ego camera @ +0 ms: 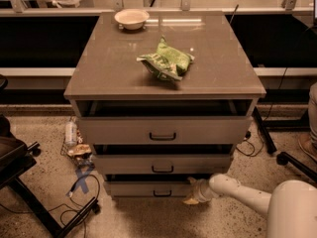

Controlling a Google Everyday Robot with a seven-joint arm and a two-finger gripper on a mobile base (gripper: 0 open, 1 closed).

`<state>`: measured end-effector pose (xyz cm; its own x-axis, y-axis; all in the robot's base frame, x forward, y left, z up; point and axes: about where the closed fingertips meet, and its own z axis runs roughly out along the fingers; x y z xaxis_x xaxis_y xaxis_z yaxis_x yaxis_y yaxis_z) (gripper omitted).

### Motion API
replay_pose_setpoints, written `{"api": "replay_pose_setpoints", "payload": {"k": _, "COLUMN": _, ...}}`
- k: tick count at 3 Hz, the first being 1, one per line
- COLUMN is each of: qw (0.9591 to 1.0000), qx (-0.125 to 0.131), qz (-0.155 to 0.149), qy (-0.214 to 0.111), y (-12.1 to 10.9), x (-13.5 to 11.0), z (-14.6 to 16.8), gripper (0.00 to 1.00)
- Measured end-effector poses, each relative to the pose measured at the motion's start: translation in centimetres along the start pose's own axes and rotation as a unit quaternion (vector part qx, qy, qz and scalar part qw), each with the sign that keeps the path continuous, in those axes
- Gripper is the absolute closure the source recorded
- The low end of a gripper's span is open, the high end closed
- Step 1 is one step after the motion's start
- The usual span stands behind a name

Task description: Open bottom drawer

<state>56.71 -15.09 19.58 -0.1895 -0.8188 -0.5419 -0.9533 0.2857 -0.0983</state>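
The bottom drawer [143,188] is the lowest and slimmest of three grey-beige fronts on the cabinet, with a small black bar handle [162,193] at its centre. It stands out a little from the cabinet, with a dark gap above it. My gripper [192,192] comes in from the lower right on a white arm [237,192] and sits at the right end of the bottom drawer front, right of the handle.
The top drawer [162,129] and middle drawer [162,163] also stand partly out. A green bag [166,61] and a white bowl [131,18] lie on the cabinet top. A chair base [29,192], cables and clutter [77,148] are on the floor at left; another chair base [292,157] at right.
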Motion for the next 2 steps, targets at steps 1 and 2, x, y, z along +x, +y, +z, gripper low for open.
{"api": "replay_pose_setpoints", "payload": {"k": 1, "qw": 1.0000, "qx": -0.002, "qz": 0.000, "qy": -0.001, "y": 0.17, "x": -0.05, "z": 0.17, "gripper": 0.70}}
{"api": "replay_pose_setpoints", "payload": {"k": 2, "qw": 1.0000, "qx": -0.004, "qz": -0.001, "qy": -0.001, "y": 0.36, "x": -0.12, "z": 0.36, "gripper": 0.94}}
